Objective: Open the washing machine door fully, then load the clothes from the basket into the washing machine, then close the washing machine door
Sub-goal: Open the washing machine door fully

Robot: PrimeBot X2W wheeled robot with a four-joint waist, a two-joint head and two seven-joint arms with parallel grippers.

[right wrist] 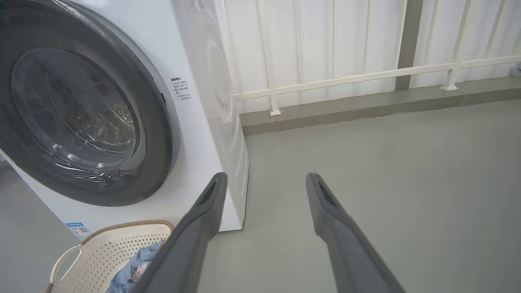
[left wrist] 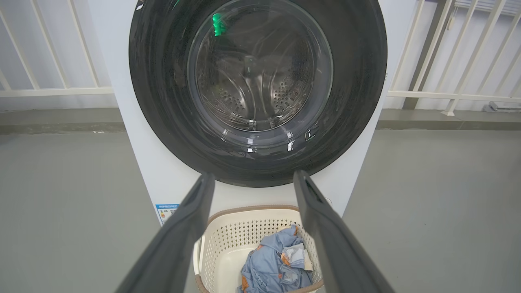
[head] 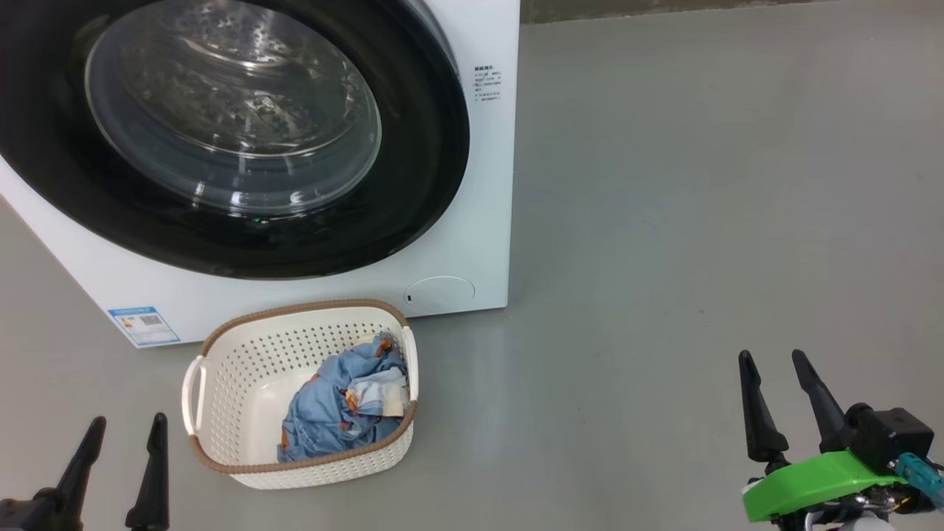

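The white washing machine [head: 472, 243] stands on the floor with its round black-rimmed door [head: 413, 184] flush against the front, the steel drum showing through the glass. Right before it sits the cream basket [head: 243, 354], and the light blue clothes [head: 343, 405] lie bunched in its right half. My left gripper [head: 125, 428] is open at the lower left, just left of the basket and holding nothing. My right gripper [head: 774, 363] is open at the lower right, well away from basket and machine. In the left wrist view the fingers [left wrist: 191, 228] frame the basket [left wrist: 240, 236] and the door [left wrist: 358, 81] above it.
Grey floor [head: 700, 221] spreads wide to the right of the machine. A white railing [right wrist: 366, 75] on a low concrete kerb runs behind the machine. A blue energy sticker [head: 144, 324] and a round filter cap [head: 440, 291] mark the machine's lower front.
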